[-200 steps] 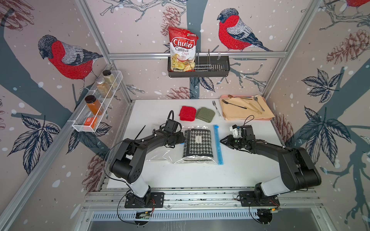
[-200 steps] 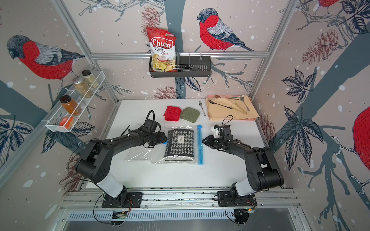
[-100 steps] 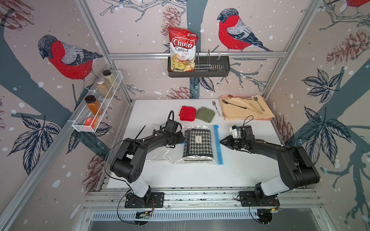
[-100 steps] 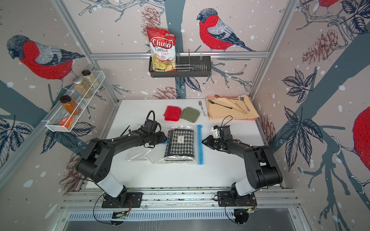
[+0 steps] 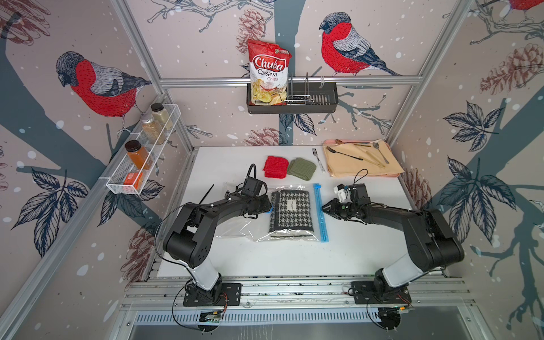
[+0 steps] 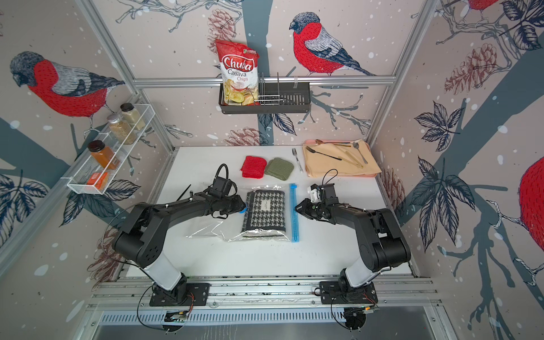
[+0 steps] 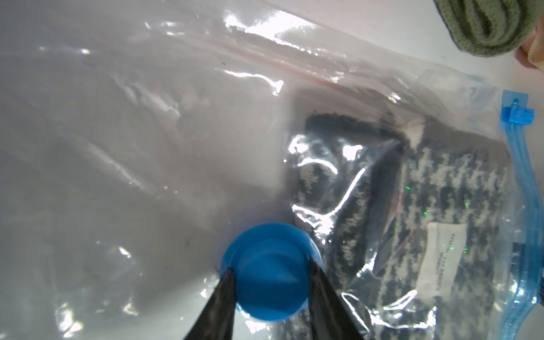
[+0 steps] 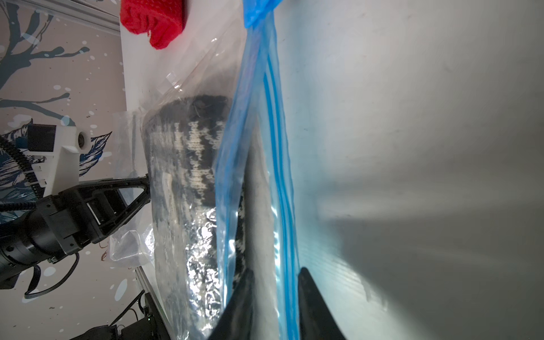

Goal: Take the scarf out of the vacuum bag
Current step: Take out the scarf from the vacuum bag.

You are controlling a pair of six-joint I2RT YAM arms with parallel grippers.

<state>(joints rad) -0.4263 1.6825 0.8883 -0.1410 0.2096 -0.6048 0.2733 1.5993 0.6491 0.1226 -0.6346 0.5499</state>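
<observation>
Scarf (image 5: 290, 210) is lying inside vacuum bag (image 5: 235, 232) beside zip strip (image 5: 321, 217), left gripper (image 7: 270, 266) straddling valve cap (image 7: 268, 259), clamp unclear, right gripper (image 8: 276, 270) gaping astride that strip, so slick plastic is probably slipping out on any pull

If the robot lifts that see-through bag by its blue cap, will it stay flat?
Probably not: the vacuum bag is thin, wrinkled film, so it should droop. It would likely sag toward the scarf lying at the zip strip end. The shiny plastic looks slippery.
</observation>
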